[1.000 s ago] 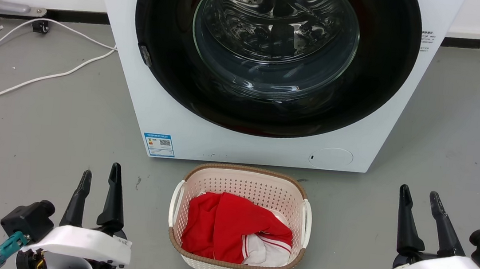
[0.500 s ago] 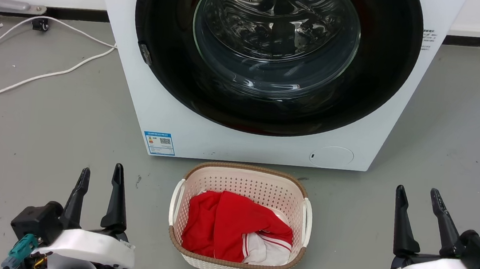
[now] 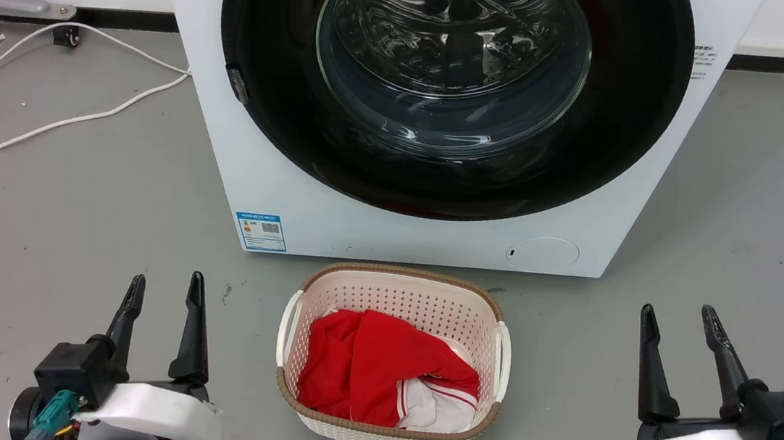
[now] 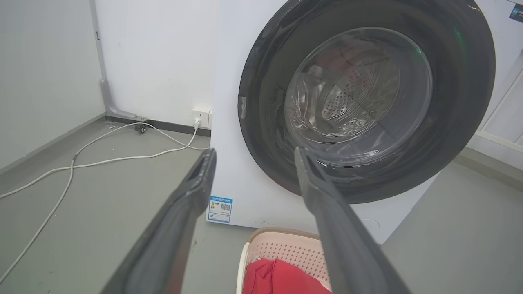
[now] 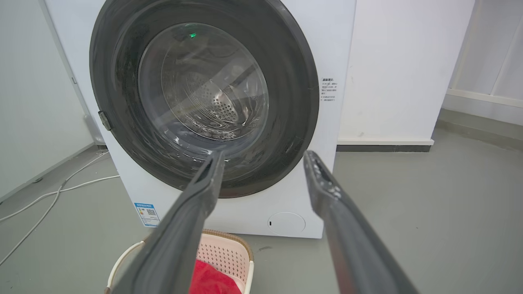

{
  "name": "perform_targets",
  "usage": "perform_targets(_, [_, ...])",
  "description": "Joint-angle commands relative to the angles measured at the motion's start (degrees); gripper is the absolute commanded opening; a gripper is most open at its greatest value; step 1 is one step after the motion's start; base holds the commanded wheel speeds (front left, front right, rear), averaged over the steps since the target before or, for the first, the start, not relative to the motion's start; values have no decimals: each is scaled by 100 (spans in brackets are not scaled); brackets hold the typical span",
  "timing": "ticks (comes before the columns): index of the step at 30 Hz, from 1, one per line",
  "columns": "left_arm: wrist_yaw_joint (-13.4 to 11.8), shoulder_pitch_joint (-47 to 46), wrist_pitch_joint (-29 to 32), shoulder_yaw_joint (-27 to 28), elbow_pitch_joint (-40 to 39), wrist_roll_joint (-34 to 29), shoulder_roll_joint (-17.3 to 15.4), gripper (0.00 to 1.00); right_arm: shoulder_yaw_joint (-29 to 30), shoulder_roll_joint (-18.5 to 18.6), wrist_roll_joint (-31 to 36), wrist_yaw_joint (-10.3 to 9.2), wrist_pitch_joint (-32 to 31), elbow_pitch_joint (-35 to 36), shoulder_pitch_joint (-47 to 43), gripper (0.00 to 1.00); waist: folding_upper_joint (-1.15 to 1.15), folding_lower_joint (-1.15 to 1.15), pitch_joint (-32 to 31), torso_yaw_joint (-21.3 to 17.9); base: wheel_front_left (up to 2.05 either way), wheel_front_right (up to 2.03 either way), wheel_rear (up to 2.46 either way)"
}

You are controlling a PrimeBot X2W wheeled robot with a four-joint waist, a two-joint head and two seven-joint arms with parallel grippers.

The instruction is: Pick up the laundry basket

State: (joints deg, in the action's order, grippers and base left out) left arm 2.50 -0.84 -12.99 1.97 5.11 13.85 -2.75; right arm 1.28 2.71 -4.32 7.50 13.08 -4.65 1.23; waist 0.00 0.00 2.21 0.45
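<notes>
Lower centre of the head view: cream laundry basket (image 3: 380, 439) on the grey floor (image 3: 70, 230), just in front of a white front-loading washing machine (image 3: 293, 188) and apart from its base. Brown woven-look rim, perforated walls, a white handle (image 3: 287, 333) on each side. Inside, a crumpled red garment (image 3: 376, 371) over a white piece (image 3: 437, 411) with red stripes. Untouched by either pincer.

Lower left of the same view: left gripper (image 3: 166, 278), fingers (image 3: 193, 330) pointing up the frame, spread in a narrow V with nothing between them, well apart from the basket. Lower right: right gripper (image 3: 676, 310), likewise parted, gripping nothing, well clear of the basket's right handle.

Upper half of the frame: the machine's dark round door (image 3: 451, 73), with a glass bowl and the perforated drum behind. Below the door, a blue-edged label (image 3: 259, 232) at the lower left of the front panel and a round flap (image 3: 543, 254) at the lower right. At far left, a white cable (image 3: 44, 129) looping across the floor toward the wall.

Left wrist view: two dark fingers (image 4: 184, 212) with only the left edge of the machine's door between them, basket (image 4: 282, 247) and red cloth at bottom centre. Right wrist view: fingers (image 5: 192, 204) wide apart, basket (image 5: 222, 253) at the bottom left, partly behind one finger.
</notes>
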Motion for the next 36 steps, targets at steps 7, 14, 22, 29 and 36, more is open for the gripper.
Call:
perform_targets(7, [-39, 75, -113, -1, -27, -373, -20, 100, 7, 27, 388, -2, 107, 24, -34, 100, 0, 0, 13, 0, 0, 0, 0])
perform_targets(14, [-59, 129, -207, -19, -8, -730, -20, 100, 24, 29, 760, -2, 198, 19, -67, 100, 0, 0, 22, 14, 0, 0, 0])
perform_targets(22, [-86, 141, -224, -30, 0, -797, -21, 100, 36, 28, 828, -2, 216, 2, -78, 100, 0, 0, 27, 19, 0, 0, 0])
perform_targets(29, [-98, 157, -224, -22, 23, -794, -20, 100, 54, 28, 803, -2, 216, -29, -69, 100, 0, 0, 37, 13, 0, 0, 0])
perform_targets(36, [-86, 162, -224, -20, 40, -779, -20, 100, 58, 28, 768, -2, 215, -28, -67, 100, 0, 0, 47, 13, 0, 0, 0])
